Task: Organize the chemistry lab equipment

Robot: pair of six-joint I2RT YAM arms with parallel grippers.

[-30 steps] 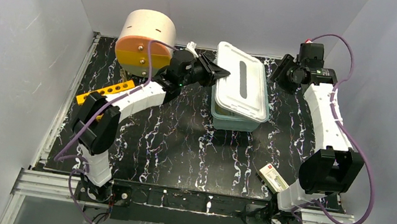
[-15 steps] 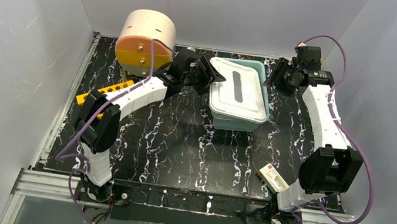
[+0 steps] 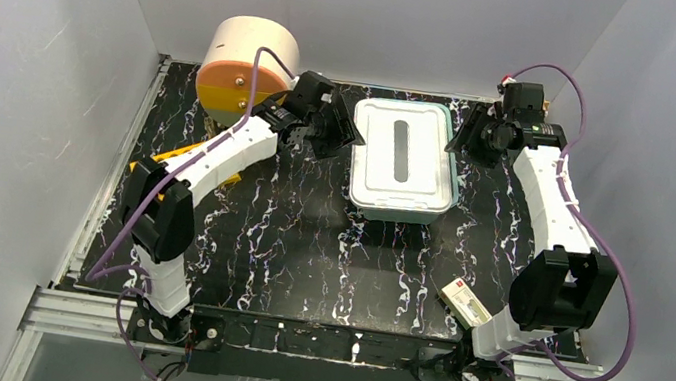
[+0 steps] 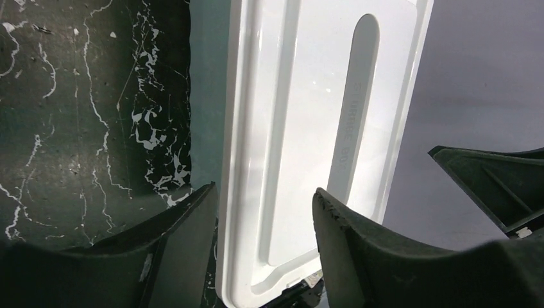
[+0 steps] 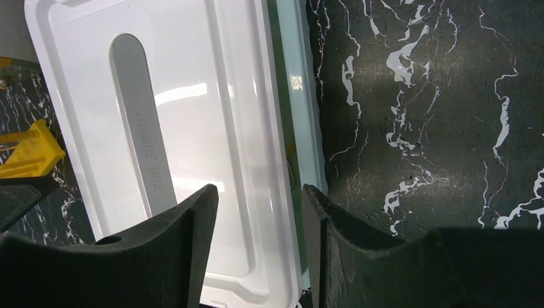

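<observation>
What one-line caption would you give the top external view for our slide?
Left arm and right arm flank the white-lidded storage box on the marbled table.

- You have one teal box [image 3: 401, 213], with one white lid [image 3: 403, 155] on it.
- You have one round tan-and-orange drum [image 3: 237, 59].
- One yellow rack [image 3: 169, 155], partly hidden.
- One small packet [image 3: 465, 302].
</observation>
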